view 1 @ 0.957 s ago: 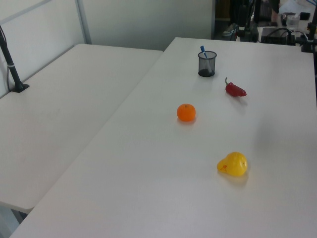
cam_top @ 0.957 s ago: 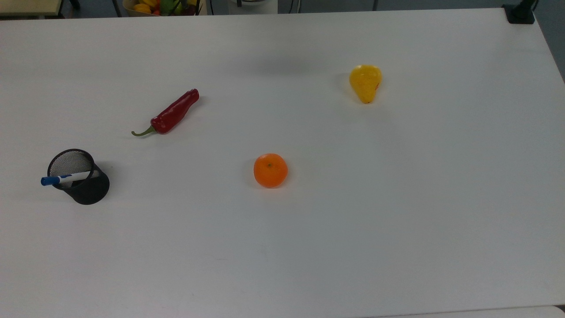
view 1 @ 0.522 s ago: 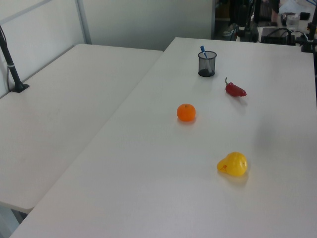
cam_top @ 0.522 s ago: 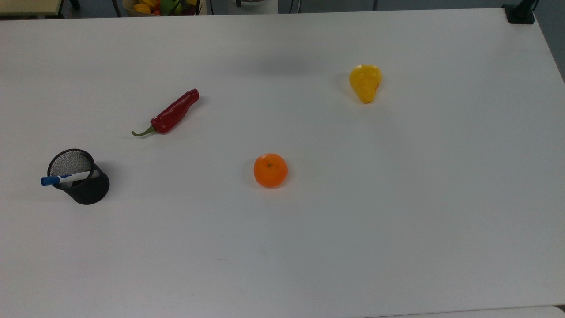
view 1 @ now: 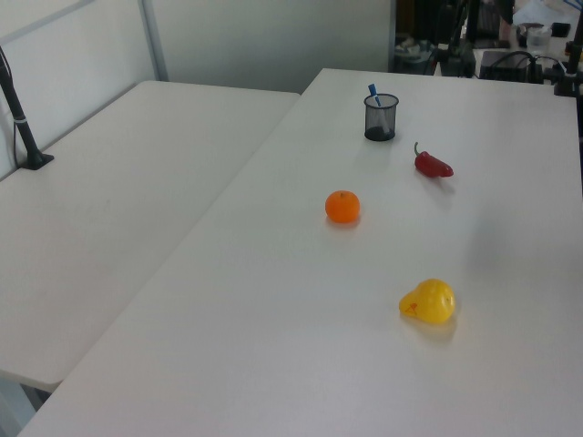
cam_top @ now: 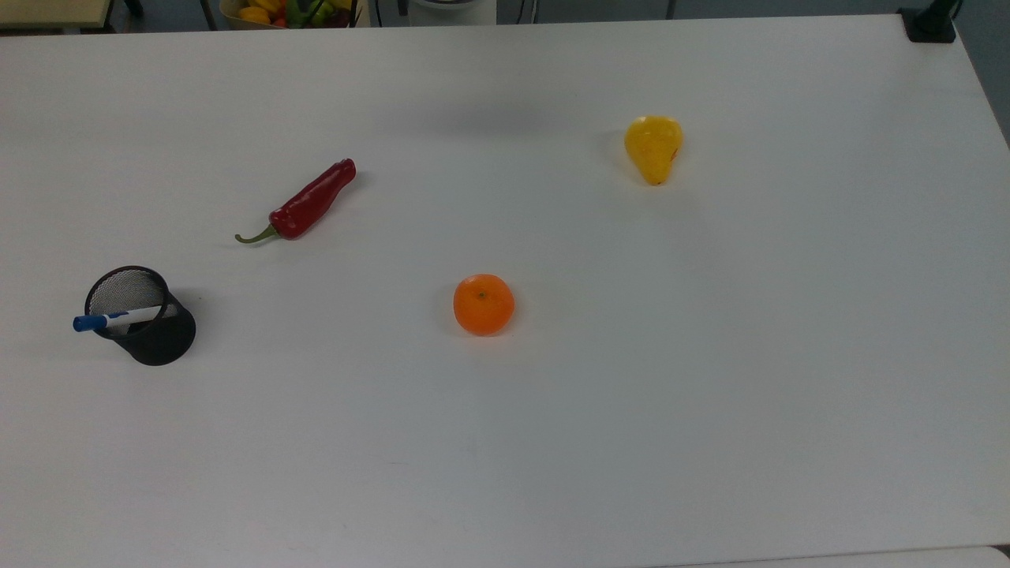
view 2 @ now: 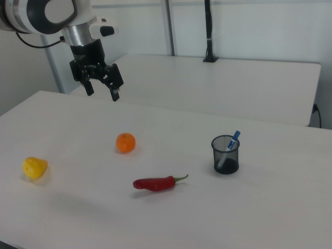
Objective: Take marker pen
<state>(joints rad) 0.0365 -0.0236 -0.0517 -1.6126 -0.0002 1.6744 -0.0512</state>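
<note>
Four things sit spread over the white table (cam_top: 710,394): a black mesh pen cup (cam_top: 150,331), a red chili (cam_top: 309,201), an orange (cam_top: 483,304) and a yellow pear (cam_top: 653,147). The marker pen (cam_top: 118,319) stands tilted inside the mesh cup, its blue cap poking over the rim toward the top view's left (in the right view the cap leans to the upper right of the cup). The chili lies just up and to the right of the cup in the top view, green stem pointing toward the cup. The orange rests near the table's middle, and the pear lies well apart at the top view's upper right. In the right view the gripper (view 2: 101,92) hangs in the air above the table, beyond the orange and far from the cup, its two black fingers (view 2: 114,89) spread apart and holding nothing
</note>
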